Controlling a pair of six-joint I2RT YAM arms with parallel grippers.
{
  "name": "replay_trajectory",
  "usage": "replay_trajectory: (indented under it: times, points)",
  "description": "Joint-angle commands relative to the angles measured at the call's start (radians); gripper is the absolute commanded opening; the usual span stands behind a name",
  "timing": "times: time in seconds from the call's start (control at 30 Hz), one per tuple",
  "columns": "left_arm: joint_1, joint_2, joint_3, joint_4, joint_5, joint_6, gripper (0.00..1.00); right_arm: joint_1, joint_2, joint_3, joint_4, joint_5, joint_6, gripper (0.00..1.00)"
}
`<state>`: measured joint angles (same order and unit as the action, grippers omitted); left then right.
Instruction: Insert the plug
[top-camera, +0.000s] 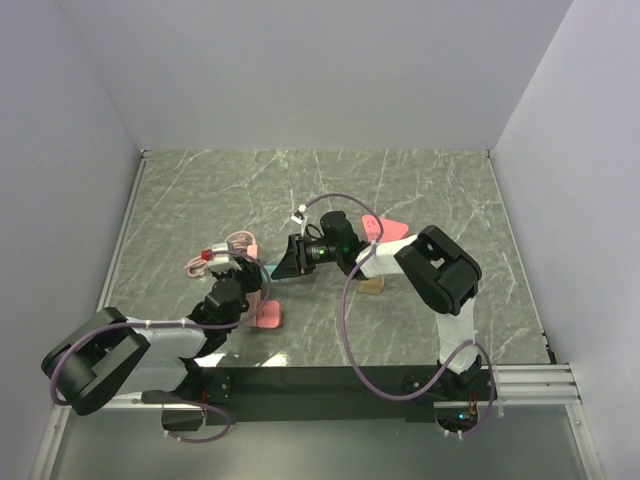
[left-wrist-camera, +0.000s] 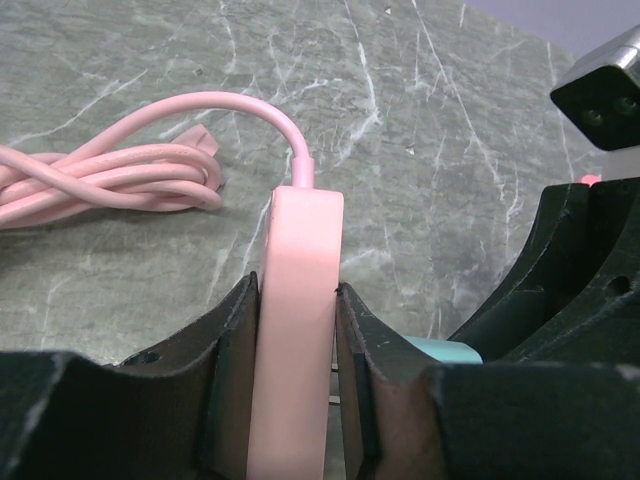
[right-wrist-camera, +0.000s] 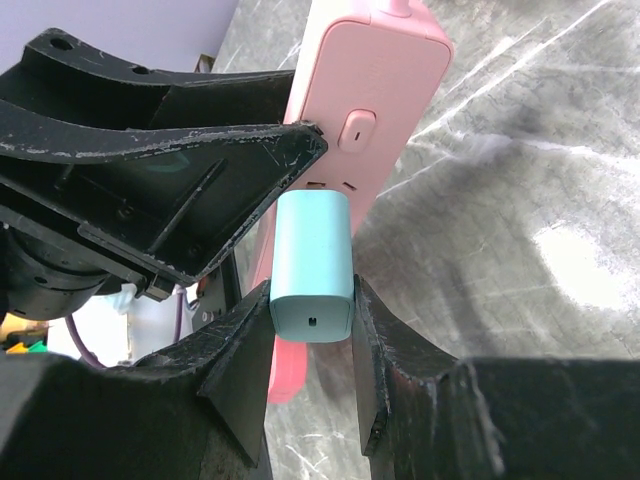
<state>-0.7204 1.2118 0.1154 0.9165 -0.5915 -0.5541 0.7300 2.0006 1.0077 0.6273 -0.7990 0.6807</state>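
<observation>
pink strip (left-wrist-camera: 305, 230) clamped by left end effector (left-wrist-camera: 297, 290); right end effector (right-wrist-camera: 312, 296) clamps teal plug (right-wrist-camera: 313, 250), perhaps touching it

I note a pink power strip (left-wrist-camera: 295, 350) with a matching pink cable (left-wrist-camera: 110, 170). The plug (right-wrist-camera: 313, 260) is pale teal. I see a grey-green table (left-wrist-camera: 420, 130), marbled with white veins. The left gripper (left-wrist-camera: 297, 300) and right gripper (right-wrist-camera: 312, 300) are black. The arm leads (top-camera: 346, 310) are purple.

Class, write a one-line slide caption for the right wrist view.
Right gripper clamps a teal rectangular plastic plug against the pink plastic power strip, near its oval button.
</observation>
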Motion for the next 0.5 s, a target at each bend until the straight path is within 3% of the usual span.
replay_trajectory:
  times: [0.0, 0.47]
  points:
    - [-0.094, -0.002, 0.052, 0.416, 0.403, -0.233, 0.01, 0.054, 0.032, 0.057, 0.126, 0.109, -0.007, 0.00]
    - [-0.175, 0.072, 0.075, 0.515, 0.364, -0.236, 0.01, 0.055, 0.058, 0.045, 0.163, 0.115, 0.019, 0.00]
